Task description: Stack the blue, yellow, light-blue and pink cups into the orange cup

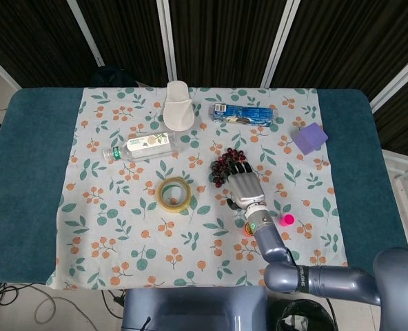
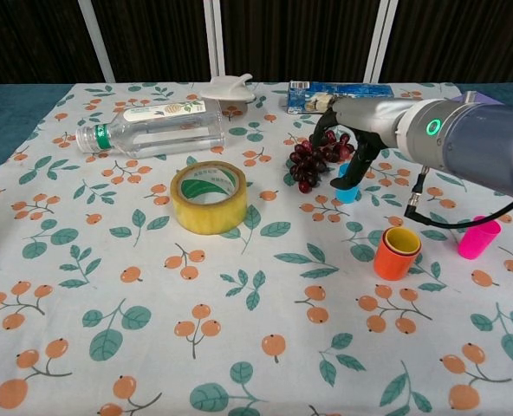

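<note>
- The orange cup [image 2: 396, 258] stands on the flowered cloth [image 2: 109, 286], toward the right edge of the table and nearer the front edge.
- The yellow cup [image 2: 400, 240] already sits inside it. I think a blue cup may be under the yellow one, but I cannot see it.
- The light-blue cup [image 2: 347, 191] is not stacked yet. It stands near the middle of the cloth, just beside the grapes [image 2: 313, 160].
- The pink cup [image 2: 478, 238] is not stacked yet either. It stands alone near the right edge of the cloth.
- So about half the job looks done, and two cups are left.
- The right hand [image 2: 350, 147] is right over the light-blue cup, with its fingers [image 2: 353, 173] still open, reaching past it over the grapes.
- The hand does not have a grip on the cup yet.
- In the head view, the right hand [image 1: 243, 186] hides that cup fully.
- The left hand is not in either view.
</note>
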Motion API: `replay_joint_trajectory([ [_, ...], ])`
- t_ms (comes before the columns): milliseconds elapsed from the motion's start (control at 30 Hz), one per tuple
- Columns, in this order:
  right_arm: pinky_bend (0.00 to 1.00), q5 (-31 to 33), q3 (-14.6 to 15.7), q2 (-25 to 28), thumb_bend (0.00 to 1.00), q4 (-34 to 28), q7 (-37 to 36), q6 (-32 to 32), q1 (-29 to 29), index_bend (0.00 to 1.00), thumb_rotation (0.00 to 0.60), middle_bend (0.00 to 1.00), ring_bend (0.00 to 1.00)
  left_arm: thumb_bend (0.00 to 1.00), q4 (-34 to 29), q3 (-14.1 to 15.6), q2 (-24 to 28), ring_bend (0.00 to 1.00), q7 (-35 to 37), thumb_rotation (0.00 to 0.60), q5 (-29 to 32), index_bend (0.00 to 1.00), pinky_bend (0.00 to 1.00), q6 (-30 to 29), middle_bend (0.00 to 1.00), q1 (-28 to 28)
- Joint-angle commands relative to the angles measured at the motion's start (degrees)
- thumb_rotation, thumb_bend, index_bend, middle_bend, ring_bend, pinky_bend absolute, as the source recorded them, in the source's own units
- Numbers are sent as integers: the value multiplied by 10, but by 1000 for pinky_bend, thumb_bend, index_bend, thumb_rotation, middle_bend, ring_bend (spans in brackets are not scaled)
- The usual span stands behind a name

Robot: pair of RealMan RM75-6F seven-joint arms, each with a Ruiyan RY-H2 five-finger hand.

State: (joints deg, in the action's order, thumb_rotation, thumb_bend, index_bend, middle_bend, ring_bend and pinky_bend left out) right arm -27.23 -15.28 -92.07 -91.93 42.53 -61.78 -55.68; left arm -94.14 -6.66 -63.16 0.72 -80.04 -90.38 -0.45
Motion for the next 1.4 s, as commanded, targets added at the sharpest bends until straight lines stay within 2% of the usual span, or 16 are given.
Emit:
replay_joint_trajectory([
  [33, 0, 13, -3, -9, 396, 25, -1, 9, -6, 270, 600, 0, 0, 813, 0, 0, 0, 0, 0, 600, 0, 75, 69, 0, 0, 0],
  [933, 0, 29, 1, -12, 395, 94, -32, 43, -3, 401, 600, 0, 0, 813, -2, 1, 0, 0, -4, 600, 1, 75, 69, 3, 0, -1],
  [1400, 0, 9, -3, 1, 395, 74, -55, 46, 3, 490, 600, 0, 0, 813, -3, 0, 0, 0, -5, 600, 2, 75, 76, 2, 0, 0],
])
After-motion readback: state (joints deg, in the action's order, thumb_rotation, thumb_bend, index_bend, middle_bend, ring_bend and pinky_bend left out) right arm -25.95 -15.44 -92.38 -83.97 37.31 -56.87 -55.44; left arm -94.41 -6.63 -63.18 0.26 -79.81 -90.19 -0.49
